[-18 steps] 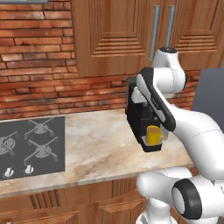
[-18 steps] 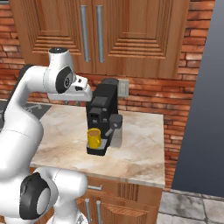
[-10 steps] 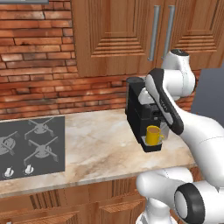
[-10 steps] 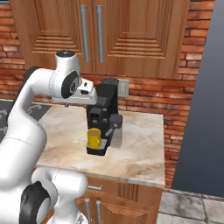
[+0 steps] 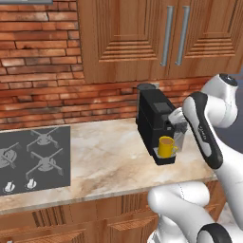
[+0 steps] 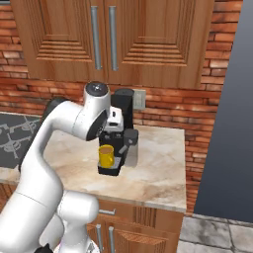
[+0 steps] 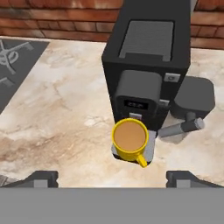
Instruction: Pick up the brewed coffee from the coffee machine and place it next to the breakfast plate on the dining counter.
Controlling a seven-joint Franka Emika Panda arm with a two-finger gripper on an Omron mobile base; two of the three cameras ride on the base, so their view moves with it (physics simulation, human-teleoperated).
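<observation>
At the 9 o'clock side of the left base view, a dark stove top [image 5: 34,159] lay set into the marbled surface [image 5: 109,161]; in the hand view its corner showed at 10 o'clock. Brick wall [image 5: 42,61] rose behind it, with wooden cabinets [image 5: 156,38] above.

Toward the middle, the coffee machine [image 5: 154,118] stood upright on the surface against the wall. The brewed coffee [image 5: 166,146] sat in the machine's front recess on the drip tray, a yellow mug with brown liquid inside. In the hand view the mug [image 7: 130,139] lay just below centre, its handle pointing toward 5 o'clock, the machine [image 7: 146,65] looming behind it at 12 o'clock, and a grey steam wand [image 7: 180,127] sticking out at 3 o'clock.

The arm [image 5: 209,118] rose from the 5 o'clock corner of the left base view, bent at the elbow and folded back toward the machine. In the right base view the arm [image 6: 74,128] arched up from 7 o'clock, its wrist beside the machine [image 6: 121,121] above the mug [image 6: 106,156].

The gripper [image 7: 111,179] looked down on the mug, its fingers [image 7: 41,178] spread wide at the bottom of the hand view, one at 7 o'clock and one at 5 o'clock, holding nothing and apart from the mug.
</observation>
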